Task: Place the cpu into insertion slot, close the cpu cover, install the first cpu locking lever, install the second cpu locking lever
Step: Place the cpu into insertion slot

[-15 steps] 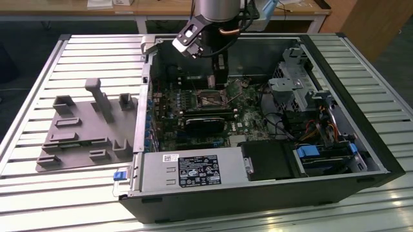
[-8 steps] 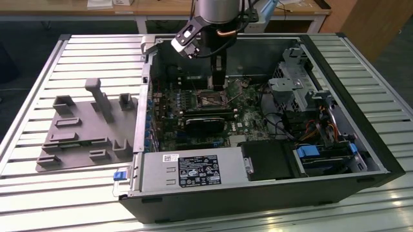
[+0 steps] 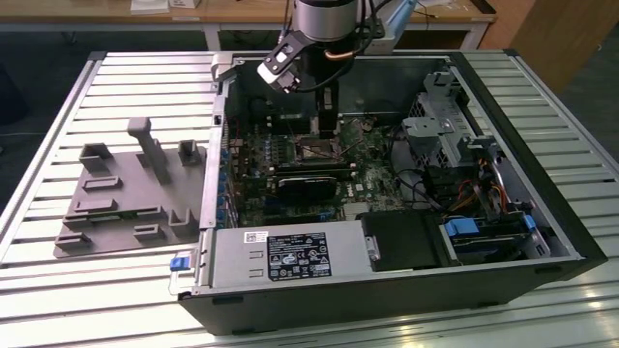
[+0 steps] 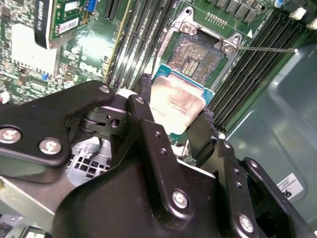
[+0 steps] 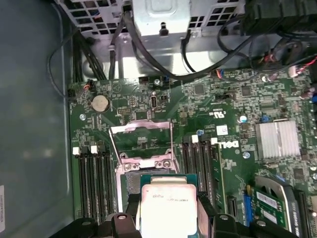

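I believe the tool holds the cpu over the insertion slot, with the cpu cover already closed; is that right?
No: the first wrist view shows the cpu cover open, swung back from the insertion slot. The tool does hold the cpu over it.

Black gripper [image 4: 172,116] with silver screw heads [image 4: 180,199]; silver-grey cylindrical arm [image 3: 324,18], copper-coloured cable [image 3: 341,52].

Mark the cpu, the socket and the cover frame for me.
square silvery-topped cpu [image 4: 176,105]: second wrist view, centre of its metal top.
dark square insertion slot [image 4: 192,57]: second wrist view, its contact field.
thin silvery cpu cover frame [image 5: 141,127]: first wrist view, one rim bar.
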You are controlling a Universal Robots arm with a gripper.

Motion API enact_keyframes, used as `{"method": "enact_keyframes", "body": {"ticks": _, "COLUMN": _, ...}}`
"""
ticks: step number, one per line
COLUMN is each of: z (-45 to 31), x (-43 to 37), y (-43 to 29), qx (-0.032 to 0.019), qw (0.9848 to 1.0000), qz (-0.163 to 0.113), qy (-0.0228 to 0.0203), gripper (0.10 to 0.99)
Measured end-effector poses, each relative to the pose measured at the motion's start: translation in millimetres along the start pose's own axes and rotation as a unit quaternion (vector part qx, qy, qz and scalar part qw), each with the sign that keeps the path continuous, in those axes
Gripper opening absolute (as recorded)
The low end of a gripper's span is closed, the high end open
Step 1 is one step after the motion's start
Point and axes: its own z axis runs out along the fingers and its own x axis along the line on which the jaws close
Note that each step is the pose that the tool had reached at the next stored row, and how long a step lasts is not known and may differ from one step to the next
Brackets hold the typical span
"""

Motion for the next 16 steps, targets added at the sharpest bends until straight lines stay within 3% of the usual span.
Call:
{"method": "enact_keyframes", "body": {"ticks": 10, "z": 17.9, "x": 1.3, "y": -4.0, "qx": 0.0001, "qw": 0.9999, "qz": -0.013, "qy": 0.0012, "gripper": 0.537}}
{"method": "enact_keyframes", "body": {"ticks": 16, "z": 24.9, "x": 2.7, "y": -6.4, "qx": 0.0001, "qw": 0.9996, "qz": -0.028, "qy": 0.0025, "gripper": 0.537}}
